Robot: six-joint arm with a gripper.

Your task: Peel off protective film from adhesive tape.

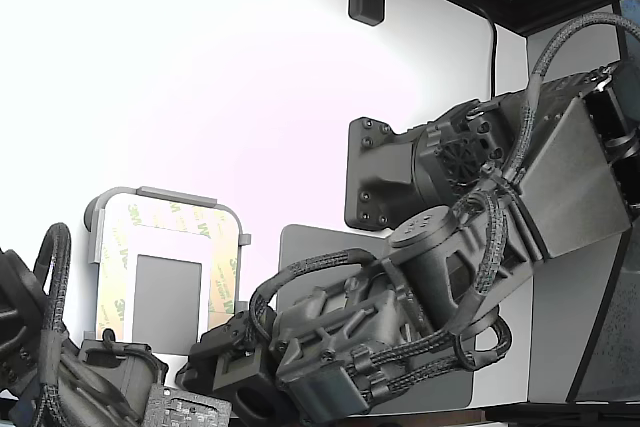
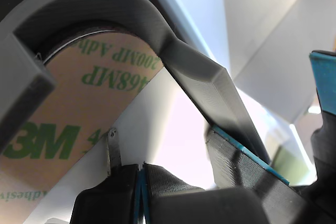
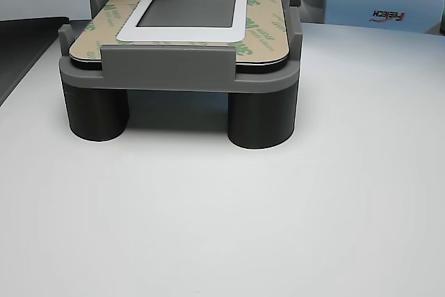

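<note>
The gripper (image 2: 143, 178), its fingers pressed together, sits at a corner of the tape (image 3: 263, 29) framing the white panel (image 3: 182, 29) on the grey holder (image 3: 181, 78).

Green "3M" and mirrored "200MP Adhesive 468MP" print covers the tan tape (image 2: 79, 114) framing the white panel (image 3: 188, 33). Behind the panel's grey holder (image 3: 181, 78), a pale blue box (image 3: 375, 12) reads "FEIECH", upside down.
</note>
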